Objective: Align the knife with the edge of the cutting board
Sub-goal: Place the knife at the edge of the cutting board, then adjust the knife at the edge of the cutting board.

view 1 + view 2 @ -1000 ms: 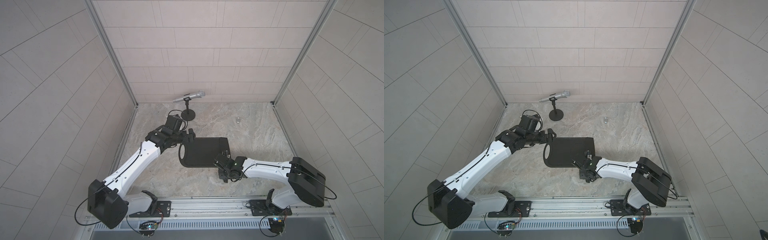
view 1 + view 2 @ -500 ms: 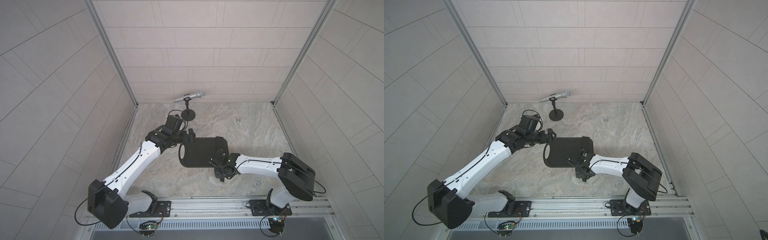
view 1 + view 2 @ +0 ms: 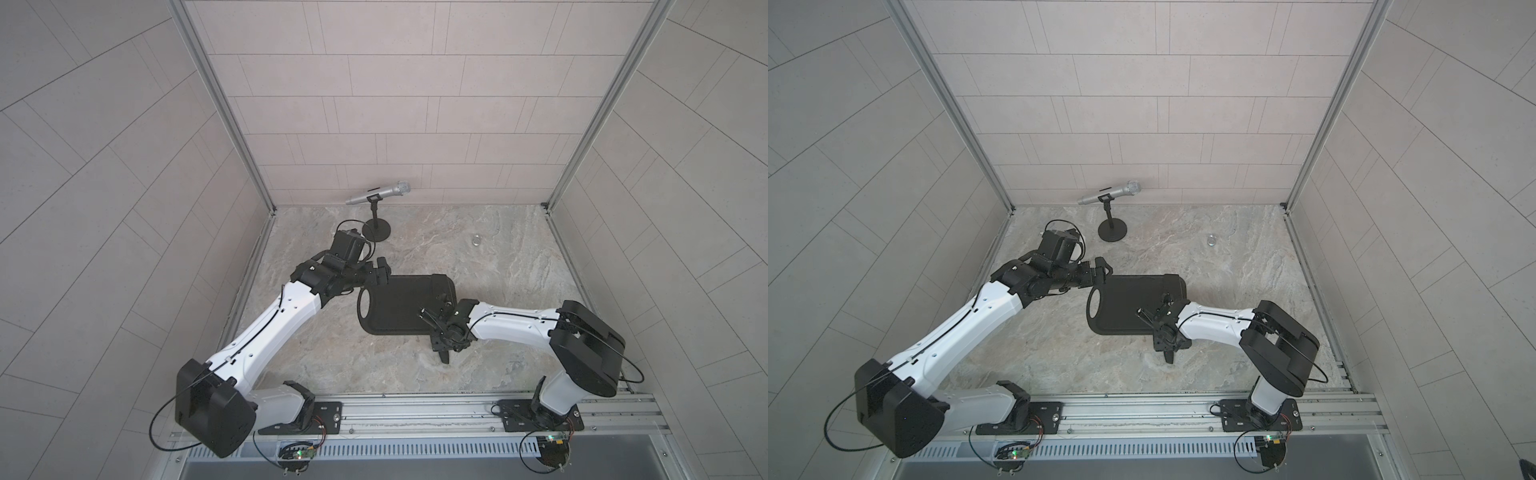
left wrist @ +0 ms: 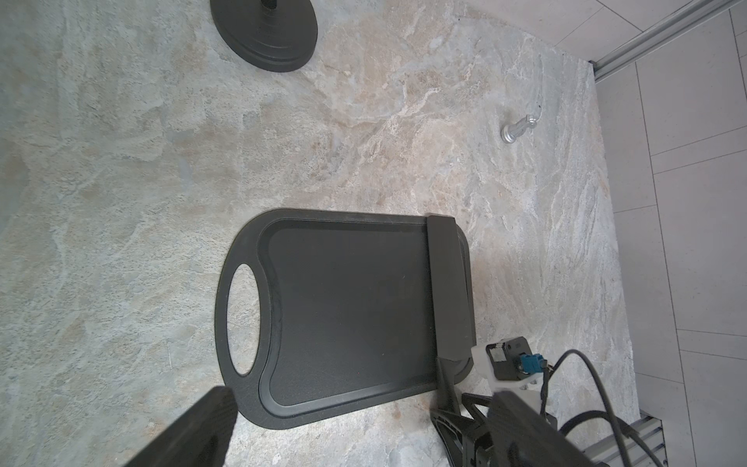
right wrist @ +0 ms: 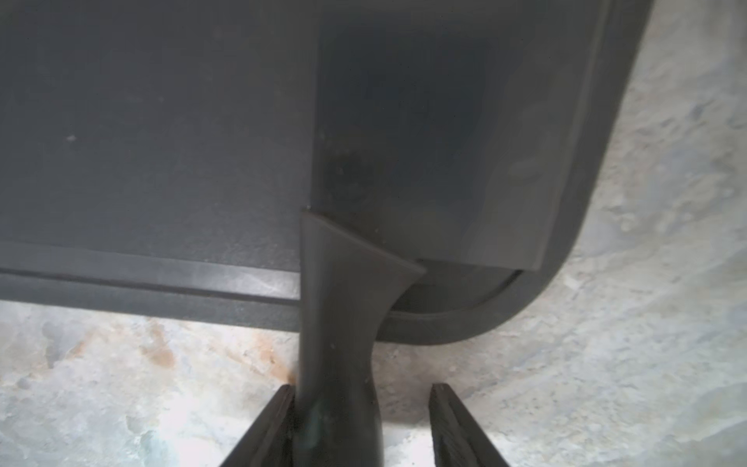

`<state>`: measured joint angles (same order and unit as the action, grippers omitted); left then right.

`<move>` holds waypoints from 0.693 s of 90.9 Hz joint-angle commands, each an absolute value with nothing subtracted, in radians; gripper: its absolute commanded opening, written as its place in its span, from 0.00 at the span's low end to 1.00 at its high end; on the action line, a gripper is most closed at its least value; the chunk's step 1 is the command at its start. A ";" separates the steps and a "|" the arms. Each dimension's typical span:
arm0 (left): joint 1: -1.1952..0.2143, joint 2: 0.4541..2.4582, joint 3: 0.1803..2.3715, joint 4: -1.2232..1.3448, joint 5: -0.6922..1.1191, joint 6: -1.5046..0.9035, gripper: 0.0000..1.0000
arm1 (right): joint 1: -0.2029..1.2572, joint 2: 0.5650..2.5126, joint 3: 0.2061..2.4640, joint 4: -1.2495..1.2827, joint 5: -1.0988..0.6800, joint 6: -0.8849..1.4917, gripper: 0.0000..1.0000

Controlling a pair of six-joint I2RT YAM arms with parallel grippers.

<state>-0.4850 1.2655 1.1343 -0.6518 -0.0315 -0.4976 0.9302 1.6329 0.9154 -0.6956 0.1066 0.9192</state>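
Marble tabletop (image 3: 478,266) carries cutting board (image 4: 343,303); knife (image 4: 448,283) along its end; left fingers (image 4: 194,428) and right fingers (image 5: 456,436) released.

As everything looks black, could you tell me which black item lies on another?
The knife: its blade lies on one end of the cutting board; the board and round stand base rest on the table.

A robotics test booth in a laboratory is shown. A stone-patterned surface (image 3: 478,257) is enclosed on three sides by pale tiled wall panels (image 3: 374,104) joined by bare aluminium corner profiles (image 3: 224,116). Along its near edge a grooved aluminium rail (image 3: 415,411) is laid. A white-and-black left robot arm (image 3: 270,324) and a matching right robot arm (image 3: 511,328) are mounted on it, with exposed circuit boards (image 3: 297,455) and loose cables below. A silver microphone on a black round-based stand (image 3: 380,192) is set at the far edge.
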 commanded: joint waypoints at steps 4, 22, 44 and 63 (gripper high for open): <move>-0.491 1.255 1.136 -0.652 -0.030 -0.490 1.00 | 0.912 1.652 0.948 -0.727 0.119 0.893 0.50; -0.491 1.257 1.135 -0.651 -0.026 -0.489 1.00 | 0.895 1.687 0.989 -0.739 0.125 0.875 0.47; -0.492 1.256 1.136 -0.649 -0.021 -0.489 1.00 | 0.890 1.723 1.012 -0.744 0.133 0.866 0.36; -0.492 1.255 1.136 -0.650 -0.020 -0.491 1.00 | 0.891 1.707 0.997 -0.746 0.141 0.876 0.31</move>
